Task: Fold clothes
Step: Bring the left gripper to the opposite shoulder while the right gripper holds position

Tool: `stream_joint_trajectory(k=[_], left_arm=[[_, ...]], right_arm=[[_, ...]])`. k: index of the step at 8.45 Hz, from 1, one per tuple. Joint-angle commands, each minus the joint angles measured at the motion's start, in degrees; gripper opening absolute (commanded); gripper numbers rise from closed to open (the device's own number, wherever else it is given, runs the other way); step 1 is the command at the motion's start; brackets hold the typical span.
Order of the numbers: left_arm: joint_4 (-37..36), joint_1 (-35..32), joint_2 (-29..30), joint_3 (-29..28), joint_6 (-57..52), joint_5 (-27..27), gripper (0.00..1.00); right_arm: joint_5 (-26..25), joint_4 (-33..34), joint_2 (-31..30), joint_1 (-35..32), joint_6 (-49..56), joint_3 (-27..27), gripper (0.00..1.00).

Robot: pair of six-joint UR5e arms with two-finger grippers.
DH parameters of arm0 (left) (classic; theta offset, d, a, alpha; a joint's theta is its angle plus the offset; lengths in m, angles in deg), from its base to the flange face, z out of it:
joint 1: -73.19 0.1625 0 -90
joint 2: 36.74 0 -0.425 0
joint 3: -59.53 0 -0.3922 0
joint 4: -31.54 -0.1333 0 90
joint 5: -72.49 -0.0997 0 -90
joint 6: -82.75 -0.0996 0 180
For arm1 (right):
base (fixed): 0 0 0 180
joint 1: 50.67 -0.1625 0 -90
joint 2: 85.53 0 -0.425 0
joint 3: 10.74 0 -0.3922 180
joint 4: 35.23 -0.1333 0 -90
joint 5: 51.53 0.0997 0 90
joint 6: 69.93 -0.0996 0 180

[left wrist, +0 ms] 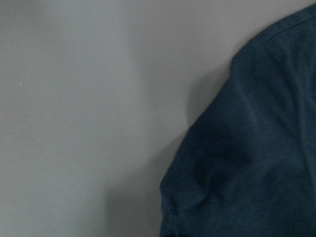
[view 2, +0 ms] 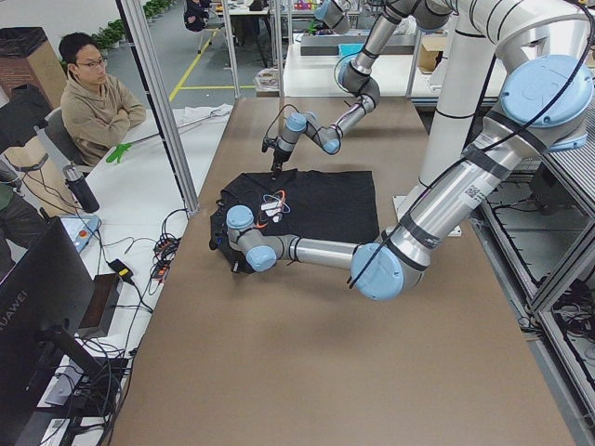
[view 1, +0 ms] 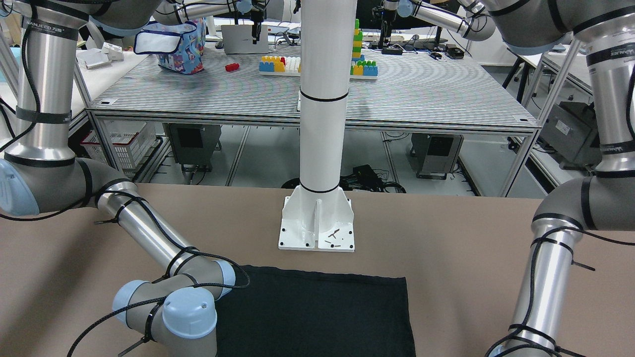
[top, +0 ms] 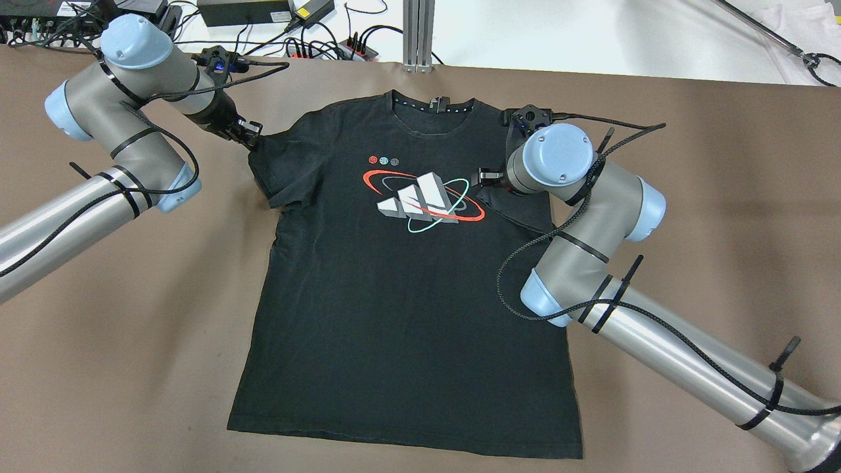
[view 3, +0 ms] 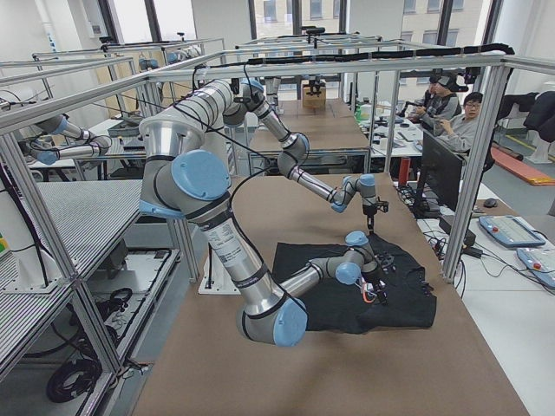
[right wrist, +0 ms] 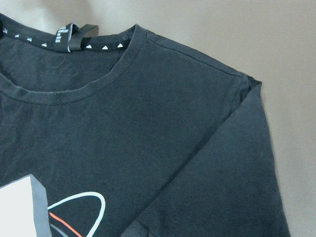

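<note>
One black T-shirt, short-sleeved, lies flat and face up on a brown table, with its collar away from the robot and its hem towards it. The chest carries a white, red and teal logo. A small black label sits inside the collar.

Two grippers are at the shirt's upper corners.

- The left gripper is low at the outer tip of one sleeve, and the rest of the shirt spreads away from it towards the other arm. Its fingertips meet the sleeve edge. Whether they are clamped on the cloth or merely against it cannot be told. Its wrist camera shows only sleeve cloth and bare table.
- The right gripper is above the other sleeve, mostly hidden under its own wrist joint. How its jaws stand cannot be told. The logo lies just beside it on the inward side, with the collar beyond. Its wrist camera looks down on the collar, shoulder seam and sleeve, which is folded inward over the chest.

One white column stands on a base plate near the shirt's hem, behind both grippers. Two seated people are beyond the far edge of the table.
</note>
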Motion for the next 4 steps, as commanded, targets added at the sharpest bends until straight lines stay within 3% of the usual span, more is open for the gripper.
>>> stream_joint_trajectory(k=[1,2,4], left_arm=[[-6.4,-0.1,2.2,8.5,8.0,3.2,0.0],[-10.3,1.4,4.6,9.5,11.4,2.4,0.0],[-10.7,6.8,6.9,9.1,16.1,-4.6,0.0]], right_arm=[[0.3,-0.1,-1.9,0.0,1.1,2.7,0.94],[0.3,-0.1,-1.9,0.0,1.1,2.7,0.94],[0.3,-0.1,-2.0,0.0,1.1,2.7,0.94]])
